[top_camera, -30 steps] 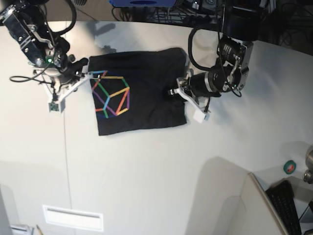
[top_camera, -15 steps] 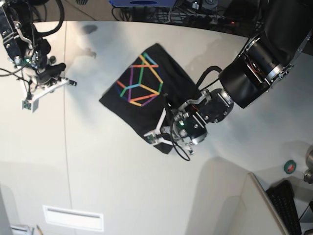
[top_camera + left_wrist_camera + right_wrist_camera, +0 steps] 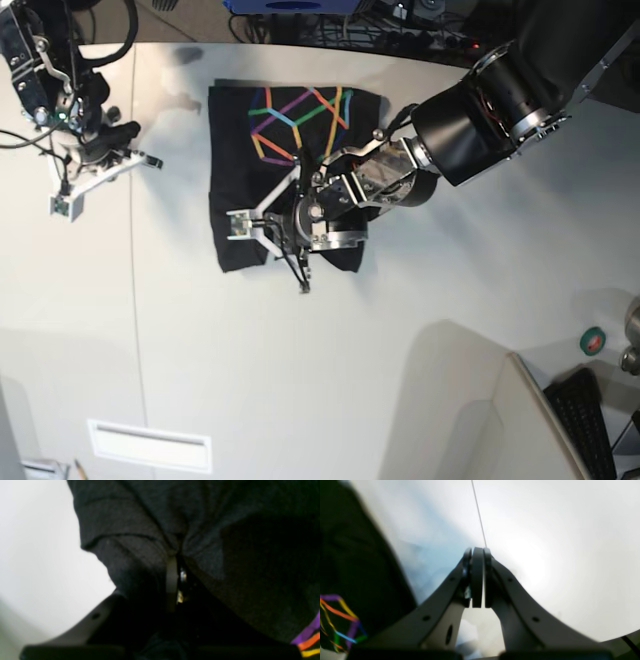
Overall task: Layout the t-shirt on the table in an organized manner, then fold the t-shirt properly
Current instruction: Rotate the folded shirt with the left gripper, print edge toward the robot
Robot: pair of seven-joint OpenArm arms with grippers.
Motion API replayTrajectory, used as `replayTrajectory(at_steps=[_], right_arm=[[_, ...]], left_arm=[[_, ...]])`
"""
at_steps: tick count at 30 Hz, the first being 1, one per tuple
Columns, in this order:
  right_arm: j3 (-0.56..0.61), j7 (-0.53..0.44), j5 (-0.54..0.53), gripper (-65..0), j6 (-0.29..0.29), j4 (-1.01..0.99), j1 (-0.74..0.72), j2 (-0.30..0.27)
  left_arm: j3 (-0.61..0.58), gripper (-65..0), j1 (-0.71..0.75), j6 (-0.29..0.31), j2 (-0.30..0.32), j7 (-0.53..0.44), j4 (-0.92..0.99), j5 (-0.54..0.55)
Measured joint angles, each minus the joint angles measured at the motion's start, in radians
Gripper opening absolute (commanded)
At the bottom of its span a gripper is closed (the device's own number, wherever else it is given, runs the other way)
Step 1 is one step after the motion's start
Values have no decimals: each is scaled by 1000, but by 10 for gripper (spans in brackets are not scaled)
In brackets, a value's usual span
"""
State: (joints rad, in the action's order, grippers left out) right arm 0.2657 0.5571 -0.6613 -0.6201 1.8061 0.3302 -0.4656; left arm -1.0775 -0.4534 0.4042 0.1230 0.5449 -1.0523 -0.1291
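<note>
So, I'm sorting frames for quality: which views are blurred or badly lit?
Left wrist: soft focus, the black fabric t-shirt mostly in deep shadow. Right wrist: glare on the off-white table, shirt smeared by blur. Base: sharp, evenly lit, soft shadows near the right gripper.

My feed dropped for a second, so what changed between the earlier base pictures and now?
The left gripper, shut on the t-shirt, swung it around: the colour print went from the shirt's camera-left side to its far edge. The right gripper moved only slightly and still sits shut and empty, apart from the cloth. The shirt remains folded on the table.
</note>
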Motion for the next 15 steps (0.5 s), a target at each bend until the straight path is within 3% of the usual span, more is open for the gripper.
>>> replayTrajectory(at_steps=[5,10,15], right_arm=[[0,0,0,-650,0,-2,-3,6],[0,-1,0,-650,0,-2,-3,6],[0,-1,0,-650,0,-2,-3,6]], left_arm=[[0,-650,-5,8,-23,4,1,2],[-3,-650,-4,13,-29,-105,12,0],[-4,-650,-3,15,-36,-108,12,2]])
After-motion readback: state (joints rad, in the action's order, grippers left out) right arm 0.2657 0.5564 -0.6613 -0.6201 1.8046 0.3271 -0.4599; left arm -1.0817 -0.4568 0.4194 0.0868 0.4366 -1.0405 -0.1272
